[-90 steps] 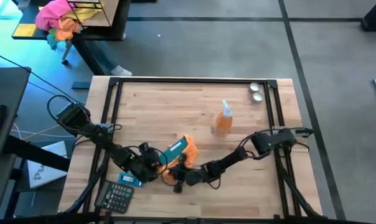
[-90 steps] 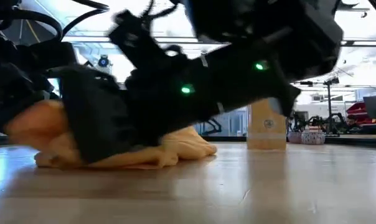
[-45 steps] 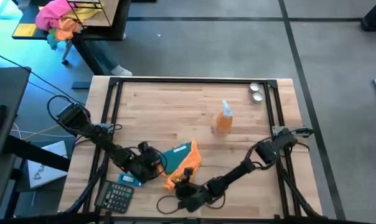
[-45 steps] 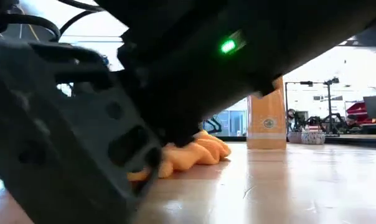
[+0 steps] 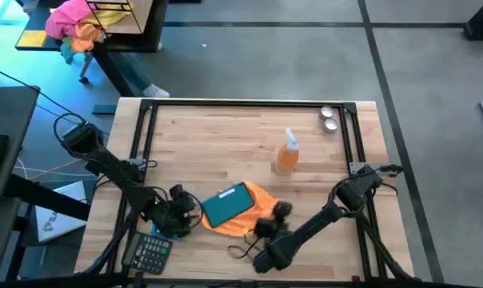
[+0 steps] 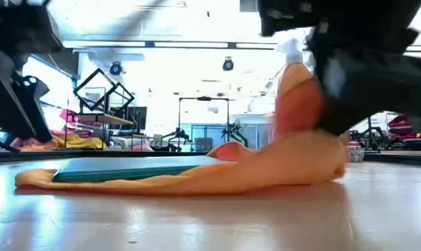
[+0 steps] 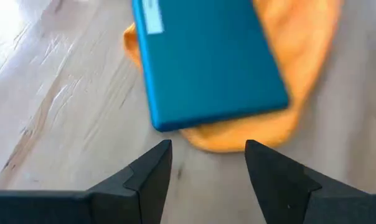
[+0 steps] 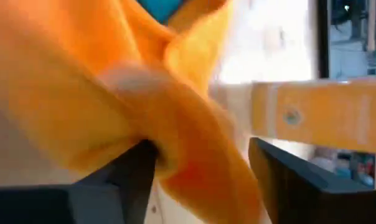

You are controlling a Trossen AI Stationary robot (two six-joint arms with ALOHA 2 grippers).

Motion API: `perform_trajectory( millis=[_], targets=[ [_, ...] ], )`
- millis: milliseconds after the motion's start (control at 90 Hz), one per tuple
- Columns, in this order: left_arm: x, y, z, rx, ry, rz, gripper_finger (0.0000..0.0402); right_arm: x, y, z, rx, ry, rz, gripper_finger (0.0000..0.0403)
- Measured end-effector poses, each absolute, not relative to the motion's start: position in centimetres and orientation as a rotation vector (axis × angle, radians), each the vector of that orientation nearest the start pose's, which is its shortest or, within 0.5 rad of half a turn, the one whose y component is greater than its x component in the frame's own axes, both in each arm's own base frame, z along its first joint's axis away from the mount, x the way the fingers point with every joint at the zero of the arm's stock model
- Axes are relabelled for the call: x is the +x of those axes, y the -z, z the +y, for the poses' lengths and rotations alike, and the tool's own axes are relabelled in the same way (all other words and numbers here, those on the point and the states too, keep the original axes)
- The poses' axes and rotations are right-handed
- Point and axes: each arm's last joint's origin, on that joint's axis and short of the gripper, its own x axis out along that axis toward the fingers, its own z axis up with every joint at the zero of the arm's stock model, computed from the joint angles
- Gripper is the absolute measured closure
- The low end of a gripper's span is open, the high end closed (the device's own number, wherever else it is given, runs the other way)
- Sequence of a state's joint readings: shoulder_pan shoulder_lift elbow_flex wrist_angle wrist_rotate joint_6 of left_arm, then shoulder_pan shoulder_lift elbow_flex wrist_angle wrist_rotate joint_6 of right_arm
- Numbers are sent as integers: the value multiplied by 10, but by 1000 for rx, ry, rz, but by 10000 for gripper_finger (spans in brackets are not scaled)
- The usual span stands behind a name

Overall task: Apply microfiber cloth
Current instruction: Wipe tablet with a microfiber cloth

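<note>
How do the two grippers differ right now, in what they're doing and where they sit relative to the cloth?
The right gripper has a bunched fold of the microfiber cloth between its fingers; the left gripper is open and holds nothing. The right one sits at the cloth's right edge, touching it; the left one sits apart, just off the cloth's left end, facing the teal phone lying on it. Both are low over the table near its front.

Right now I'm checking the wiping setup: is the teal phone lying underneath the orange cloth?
No, the teal phone lies flat on top of the microfiber cloth, which spreads out beneath it in the high view.
</note>
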State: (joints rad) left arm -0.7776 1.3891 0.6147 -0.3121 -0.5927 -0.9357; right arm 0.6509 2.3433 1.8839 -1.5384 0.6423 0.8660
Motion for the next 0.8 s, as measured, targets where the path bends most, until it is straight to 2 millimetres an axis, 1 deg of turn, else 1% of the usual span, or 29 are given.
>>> perform_trajectory(
  millis=[56,122,189,256,311,400,478,522,567,633,722,800],
  targets=[
    [179,-160,-151,-177,-242,728,218,331,-155,232,-562,578,1390,151],
    [184,-165,-154,-152,-255,626,218,319,-154,224,-595,580,1427,147],
    [191,-165,-154,-118,-259,585,218,305,-152,212,-615,608,1444,146],
    [199,-164,-151,-93,-269,569,218,293,-152,202,-594,617,1431,146],
    [205,-161,-146,-98,-293,578,218,285,-159,194,-519,629,1393,146],
    [216,-149,-131,-144,-308,677,218,281,-179,180,-333,695,1231,146],
    [227,-141,-119,-178,-323,724,218,285,-201,172,-210,690,1052,146],
    [232,-134,-114,-177,-347,754,218,289,-211,170,-185,655,970,146],
    [235,-126,-110,-176,-363,784,218,296,-217,168,-182,601,911,146],
    [240,-118,-105,-197,-365,817,218,311,-214,166,-227,495,873,146],
    [246,-108,-104,-248,-336,853,218,337,-205,166,-284,360,806,146],
    [250,-102,-104,-284,-332,865,218,357,-196,166,-319,287,751,146]
  ],
)
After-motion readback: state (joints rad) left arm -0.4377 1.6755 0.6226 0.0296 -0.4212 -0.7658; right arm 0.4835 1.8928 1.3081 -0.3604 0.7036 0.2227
